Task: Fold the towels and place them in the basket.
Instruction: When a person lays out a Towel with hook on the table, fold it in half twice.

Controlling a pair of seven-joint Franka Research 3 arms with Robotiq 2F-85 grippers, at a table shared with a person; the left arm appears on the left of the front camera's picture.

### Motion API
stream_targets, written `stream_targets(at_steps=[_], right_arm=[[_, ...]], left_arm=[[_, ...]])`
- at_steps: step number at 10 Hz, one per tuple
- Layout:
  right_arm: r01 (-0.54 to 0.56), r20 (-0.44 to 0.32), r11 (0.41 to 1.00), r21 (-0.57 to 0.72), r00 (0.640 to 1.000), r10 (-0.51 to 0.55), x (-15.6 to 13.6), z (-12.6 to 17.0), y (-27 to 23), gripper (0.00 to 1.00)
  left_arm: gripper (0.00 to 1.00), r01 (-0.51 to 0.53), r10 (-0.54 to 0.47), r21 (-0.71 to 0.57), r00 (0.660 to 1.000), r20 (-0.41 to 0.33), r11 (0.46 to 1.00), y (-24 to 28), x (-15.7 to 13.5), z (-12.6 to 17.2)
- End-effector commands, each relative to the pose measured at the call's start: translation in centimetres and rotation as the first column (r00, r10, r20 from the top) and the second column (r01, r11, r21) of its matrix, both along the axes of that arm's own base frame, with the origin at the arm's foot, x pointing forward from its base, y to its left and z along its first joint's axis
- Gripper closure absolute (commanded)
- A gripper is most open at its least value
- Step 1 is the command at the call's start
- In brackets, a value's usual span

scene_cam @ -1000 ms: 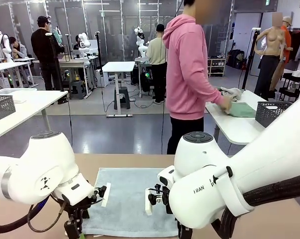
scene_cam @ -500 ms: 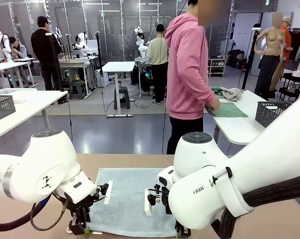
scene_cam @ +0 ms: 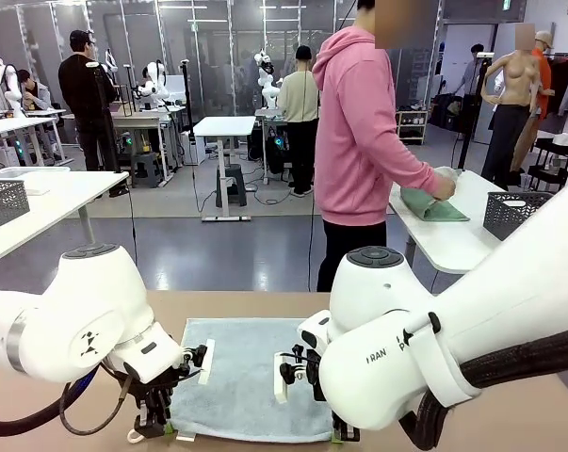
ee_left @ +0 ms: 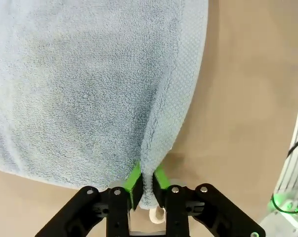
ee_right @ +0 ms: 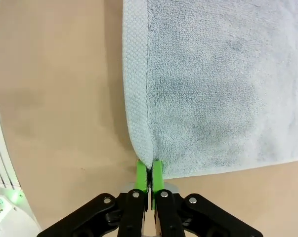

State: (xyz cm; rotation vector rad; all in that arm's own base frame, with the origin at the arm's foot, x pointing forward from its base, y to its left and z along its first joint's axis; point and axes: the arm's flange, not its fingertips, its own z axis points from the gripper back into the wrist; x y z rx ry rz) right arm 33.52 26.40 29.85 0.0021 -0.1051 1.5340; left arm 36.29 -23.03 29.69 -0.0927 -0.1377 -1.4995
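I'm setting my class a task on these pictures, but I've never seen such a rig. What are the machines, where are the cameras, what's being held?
Two white robot arms work at a tan table, with a person in a pink hoodie standing beyond it. The wide picture comes from a fixed camera between the arms; each close-up comes from a camera on one arm's wrist, aimed at whatever that arm grasps. One pale blue-grey towel lies flat. The left gripper and the right gripper are each shut on a near corner of it.
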Motion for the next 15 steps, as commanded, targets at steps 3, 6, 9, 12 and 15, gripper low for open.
stream_targets(at_steps=[3,6,9,12,15], right_arm=[[0.001,0.067,0.998,0.070,0.998,-0.005,-3.1,4.8,-1.6,1.00],[0.010,0.172,0.997,0.075,0.985,-0.023,-2.9,9.8,-1.7,1.00],[0.009,0.224,0.992,0.127,0.974,-0.037,-2.7,12.4,-1.6,1.00],[-0.008,0.225,0.993,0.117,0.974,-0.019,-1.5,13.4,-0.9,1.00],[-0.008,0.225,0.993,0.117,0.974,-0.019,-1.5,13.4,-0.9,1.00]], left_arm=[[1.00,-0.040,0.043,-0.031,0.996,0.078,0.999,5.4,-8.8,1.0],[1.00,-0.017,0.025,-0.057,0.990,0.141,0.998,4.9,-9.4,6.6],[1.00,0.034,-0.022,-0.062,0.984,0.174,0.998,4.5,-9.1,10.1],[1.00,-0.003,0.013,-0.064,0.987,0.162,0.998,0.3,-1.8,11.5],[0.91,0.004,0.005,-0.066,0.990,0.142,0.998,0.6,-2.0,11.7]])
